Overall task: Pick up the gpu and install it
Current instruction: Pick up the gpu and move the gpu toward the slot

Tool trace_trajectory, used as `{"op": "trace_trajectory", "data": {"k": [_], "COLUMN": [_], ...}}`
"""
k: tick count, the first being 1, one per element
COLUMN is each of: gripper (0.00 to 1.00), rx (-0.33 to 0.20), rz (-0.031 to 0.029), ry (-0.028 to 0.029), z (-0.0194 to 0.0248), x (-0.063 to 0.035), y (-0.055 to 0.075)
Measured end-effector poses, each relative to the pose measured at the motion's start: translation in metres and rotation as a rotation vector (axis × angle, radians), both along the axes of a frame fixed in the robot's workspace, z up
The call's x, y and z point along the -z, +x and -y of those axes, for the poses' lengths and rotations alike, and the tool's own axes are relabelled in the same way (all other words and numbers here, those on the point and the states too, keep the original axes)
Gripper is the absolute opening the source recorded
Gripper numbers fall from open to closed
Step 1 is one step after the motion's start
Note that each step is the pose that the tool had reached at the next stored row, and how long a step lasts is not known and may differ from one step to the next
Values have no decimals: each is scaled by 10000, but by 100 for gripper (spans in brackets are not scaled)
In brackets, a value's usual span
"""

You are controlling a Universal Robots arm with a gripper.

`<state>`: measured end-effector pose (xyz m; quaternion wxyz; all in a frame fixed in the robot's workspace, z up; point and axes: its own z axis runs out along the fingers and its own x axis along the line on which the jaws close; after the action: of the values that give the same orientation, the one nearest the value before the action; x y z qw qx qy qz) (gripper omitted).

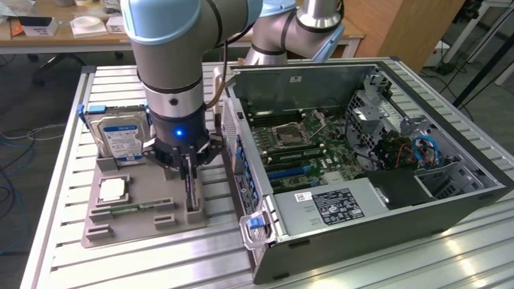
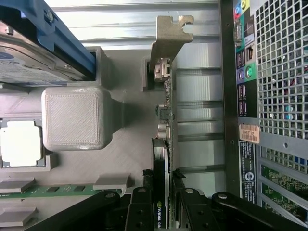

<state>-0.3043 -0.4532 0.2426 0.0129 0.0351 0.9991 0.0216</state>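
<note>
Gripper [image 2: 162, 179] is pointing straight down from the arm [image 1: 168, 60] and opening partway around the gpu [image 2: 166, 115], its black fingers [image 2: 140, 202] letting go of the two faces of the thin card. The gpu is standing on its long edge in a slot of the grey holder tray [image 1: 136, 232], with its silver bracket [image 2: 169, 43] at the end farthest from the gripper. In the exterior view the gripper [image 1: 189, 164] is sitting low over the card [image 1: 191, 189], just beside the back panel of the open computer case [image 1: 362, 174], which is lying on its side at the exterior view's right with the motherboard showing. On the same tray, a hard drive [image 1: 120, 135] with a blue-white label is standing upright in its own slot, a square processor chip [image 1: 112, 189] is lying flat, and a narrow green memory stick [image 1: 132, 209] is resting in a groove. Tray and case are both sitting on the slatted metal worktop [image 1: 161, 268].
</note>
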Motion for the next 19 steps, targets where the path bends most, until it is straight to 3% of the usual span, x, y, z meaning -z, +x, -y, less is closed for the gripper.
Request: {"op": "trace_trajectory", "data": {"k": [19], "gripper": [26], "rx": [0], "rz": [0], "ry": [0], "z": [0], "x": [-168], "y": [0]}}
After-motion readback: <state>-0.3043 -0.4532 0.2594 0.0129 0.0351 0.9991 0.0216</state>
